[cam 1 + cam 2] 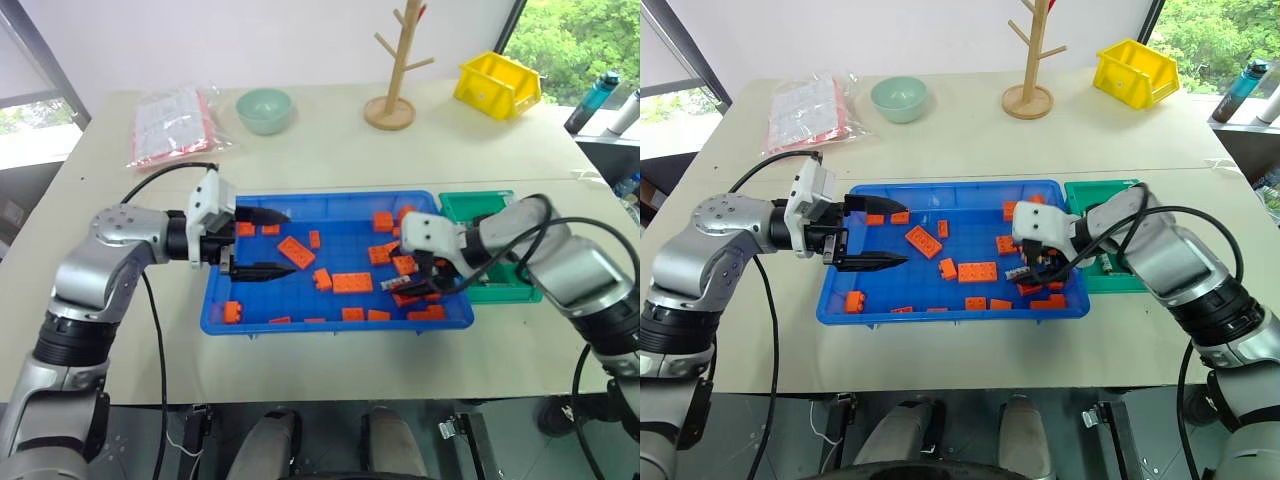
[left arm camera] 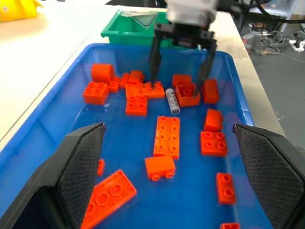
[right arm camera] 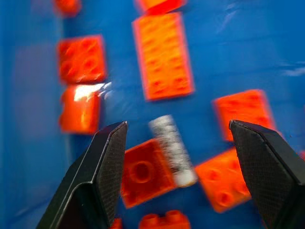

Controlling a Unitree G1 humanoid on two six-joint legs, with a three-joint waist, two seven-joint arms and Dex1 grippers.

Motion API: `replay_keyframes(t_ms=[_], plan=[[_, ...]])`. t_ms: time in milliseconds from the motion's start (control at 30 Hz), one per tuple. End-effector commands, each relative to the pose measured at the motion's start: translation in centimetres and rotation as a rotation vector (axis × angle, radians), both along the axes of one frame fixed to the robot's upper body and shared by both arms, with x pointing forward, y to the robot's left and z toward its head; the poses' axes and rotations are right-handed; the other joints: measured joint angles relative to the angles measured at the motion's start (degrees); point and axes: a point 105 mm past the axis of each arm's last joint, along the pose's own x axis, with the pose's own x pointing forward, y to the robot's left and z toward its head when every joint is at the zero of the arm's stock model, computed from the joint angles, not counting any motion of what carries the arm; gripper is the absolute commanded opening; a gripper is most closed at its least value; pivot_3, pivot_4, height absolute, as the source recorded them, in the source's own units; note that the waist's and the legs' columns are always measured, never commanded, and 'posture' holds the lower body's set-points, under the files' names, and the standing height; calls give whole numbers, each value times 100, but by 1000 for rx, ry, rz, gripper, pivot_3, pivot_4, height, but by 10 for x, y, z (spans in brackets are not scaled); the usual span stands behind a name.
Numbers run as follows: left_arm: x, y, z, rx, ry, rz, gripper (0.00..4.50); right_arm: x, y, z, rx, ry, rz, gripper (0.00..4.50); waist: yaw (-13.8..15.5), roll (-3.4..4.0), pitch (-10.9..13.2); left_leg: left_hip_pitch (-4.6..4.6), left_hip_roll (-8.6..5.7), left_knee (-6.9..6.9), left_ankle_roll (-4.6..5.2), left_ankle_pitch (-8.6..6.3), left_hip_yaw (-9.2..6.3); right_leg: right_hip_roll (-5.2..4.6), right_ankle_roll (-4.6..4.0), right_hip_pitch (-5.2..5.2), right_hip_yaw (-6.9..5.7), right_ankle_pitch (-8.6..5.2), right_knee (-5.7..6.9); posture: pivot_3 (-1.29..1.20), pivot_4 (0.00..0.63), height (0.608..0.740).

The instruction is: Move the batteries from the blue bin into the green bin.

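Note:
The blue bin (image 1: pixel 330 197) lies in the middle of the table, strewn with orange bricks (image 1: pixel 351 282). One battery (image 2: pixel 171 100), a small silver cylinder with dark markings, lies on the bin floor at the right end, against a square brick. My right gripper (image 2: pixel 180 78) hangs open just above it, pointing down, one finger on each side of the battery (image 3: pixel 172 150). My left gripper (image 1: pixel 290 242) is open and empty over the bin's left end, pointing across the bin. The green bin (image 1: pixel 468 205) stands against the blue bin's right side, partly hidden by my right arm.
At the back of the table stand a yellow bin (image 1: pixel 497 85), a wooden mug tree (image 1: pixel 392 70), a pale green bowl (image 1: pixel 264 110) and a plastic bag (image 1: pixel 172 125). Bottles (image 1: pixel 597 100) stand beyond the table's right edge.

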Motion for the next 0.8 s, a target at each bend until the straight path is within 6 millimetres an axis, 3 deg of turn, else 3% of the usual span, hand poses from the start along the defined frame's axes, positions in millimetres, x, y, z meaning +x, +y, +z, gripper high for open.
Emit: replay_keyframes(t_ms=[33, 233, 633, 733, 800], plan=[[-5, 3, 13, -10, -50, 11, 4500, 8, 8, 8, -41, -60, 60, 3500, 1, 0, 0, 0, 0, 0, 0, 0, 0, 0, 0, 0, 0, 0, 0, 0, 150, 726], [-6, 5, 14, -23, -56, 39, 4500, 26, 17, 8, -119, -120, 113, 3500, 3, 0, 0, 0, 0, 0, -1, 0, -1, 0, 0, -2, 0, 0, 0, 0, 150, 726], [-5, 6, 17, -35, -69, 52, 4500, 27, 9, -2, -209, -112, 178, 3500, 12, 0, 0, 0, -4, 1, -1, 0, -9, 0, 0, 1, -1, 0, 1, 0, 150, 726], [-4, 5, 17, -39, -73, 49, 4500, 29, 10, -3, -197, -110, 165, 2716, 10, 0, 0, 0, -5, 2, -1, 0, -12, 0, 0, 2, -1, 0, 1, 0, 150, 726], [-3, 3, 18, -41, -75, 44, 4500, 29, 10, -3, -191, -107, 162, 1864, 4, 0, 0, 0, -5, 2, -1, 0, -12, 1, 0, 2, -1, 0, 1, 0, 150, 726]])
